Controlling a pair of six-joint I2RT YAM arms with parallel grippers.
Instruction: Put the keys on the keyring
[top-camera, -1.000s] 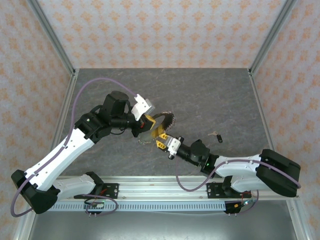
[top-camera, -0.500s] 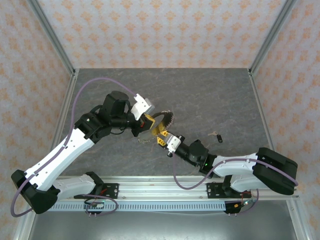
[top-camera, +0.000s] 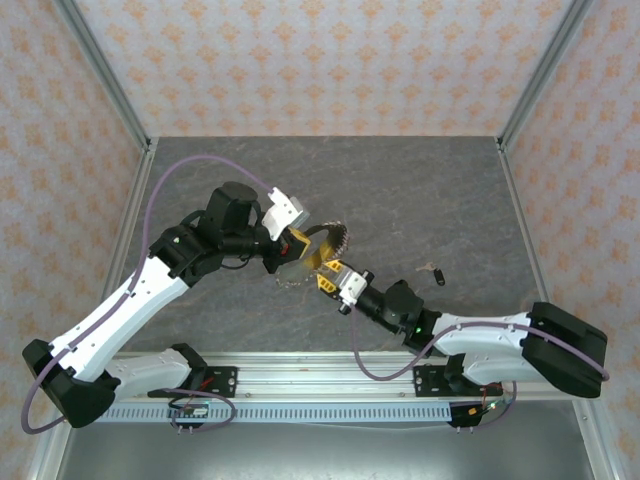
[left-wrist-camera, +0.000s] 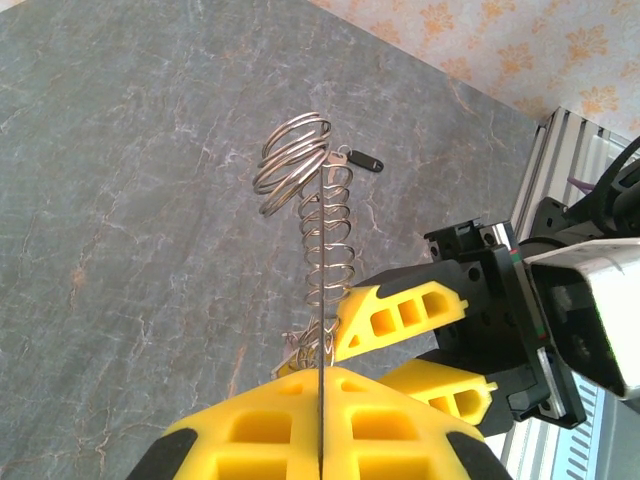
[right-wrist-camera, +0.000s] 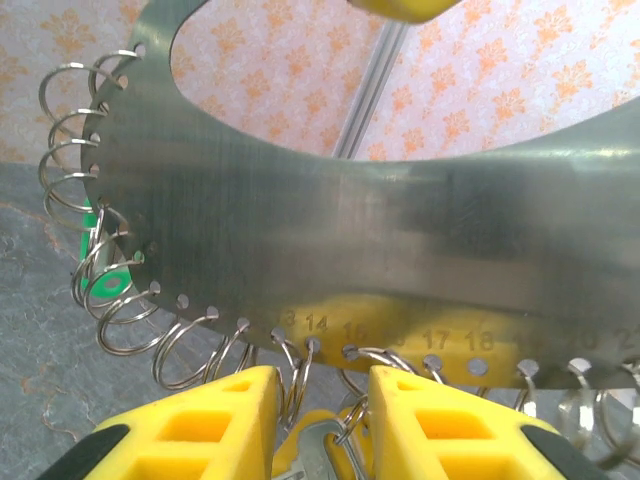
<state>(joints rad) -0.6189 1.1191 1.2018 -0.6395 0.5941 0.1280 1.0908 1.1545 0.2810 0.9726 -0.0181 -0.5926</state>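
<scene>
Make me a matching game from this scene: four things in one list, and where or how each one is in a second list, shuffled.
1. left gripper
2. right gripper
3. keyring
4. loose key

A. lies alone on the table
B. silvery, wire rings along its edge
C. shut on the keyring's edge
D. wire rings between its fingers

Pairs: 1-C, 2-D, 3-B, 4-A.

Grey table (top-camera: 400, 190), seemingly 1 key (top-camera: 433, 270).
</scene>
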